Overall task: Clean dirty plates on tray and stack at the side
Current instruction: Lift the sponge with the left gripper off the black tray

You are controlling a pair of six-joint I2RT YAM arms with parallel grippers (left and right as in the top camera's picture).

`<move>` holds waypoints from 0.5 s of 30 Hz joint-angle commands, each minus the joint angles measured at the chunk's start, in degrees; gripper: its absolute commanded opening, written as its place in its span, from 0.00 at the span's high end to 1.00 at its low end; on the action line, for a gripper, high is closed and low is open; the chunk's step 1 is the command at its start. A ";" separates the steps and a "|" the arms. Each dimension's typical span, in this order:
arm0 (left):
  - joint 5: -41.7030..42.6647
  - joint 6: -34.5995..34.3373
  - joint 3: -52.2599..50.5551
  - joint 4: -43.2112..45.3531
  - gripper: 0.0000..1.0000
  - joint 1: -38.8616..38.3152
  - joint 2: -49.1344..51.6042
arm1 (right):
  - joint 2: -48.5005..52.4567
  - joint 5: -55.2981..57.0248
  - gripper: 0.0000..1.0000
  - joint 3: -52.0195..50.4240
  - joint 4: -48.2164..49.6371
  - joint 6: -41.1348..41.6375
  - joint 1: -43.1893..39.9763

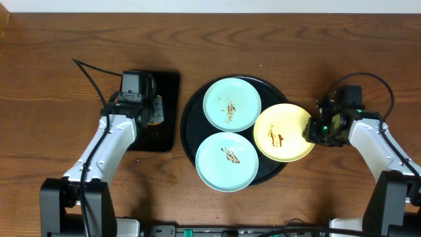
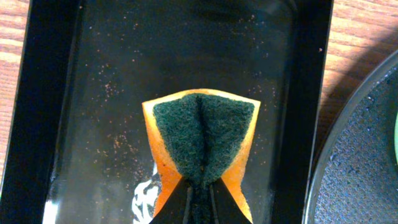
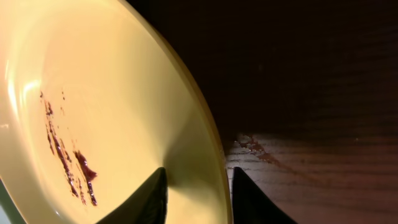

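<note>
Right wrist view: the right gripper was closing on the rim of the yellow plate, one finger inside the rim and one outside, with brown smears left of the fingers. The left gripper was clamped on a folded sponge that jutted ahead of its fingers over the rectangular tray. Two aqua plates lay on the round tray, beyond the yellow one.

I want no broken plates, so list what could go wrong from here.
The right pincer is closing on the yellow plate only at its rim; scrubbing pressure could make it slip or tip.
That plate sits right beside both aqua plates, so moving it may knock them.
The left pincer holds the sponge folded, leaving little pad to wipe with.
</note>
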 commanded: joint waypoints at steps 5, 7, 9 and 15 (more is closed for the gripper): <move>0.57 -0.31 0.74 -0.17 0.92 -0.15 -0.33 | 0.31 -0.46 0.76 1.07 0.11 0.04 -0.31; 0.57 -0.31 0.74 -0.17 0.92 -0.15 -0.33 | 0.31 -0.44 0.78 1.07 0.11 0.04 -0.31; 0.57 -0.31 0.74 -0.17 0.92 -0.15 -0.33 | 0.31 -0.44 0.82 1.07 0.09 0.04 -0.31; 0.59 -0.31 0.74 -0.17 0.92 -0.15 -0.33 | 0.31 -0.44 0.89 1.07 0.09 0.04 -0.31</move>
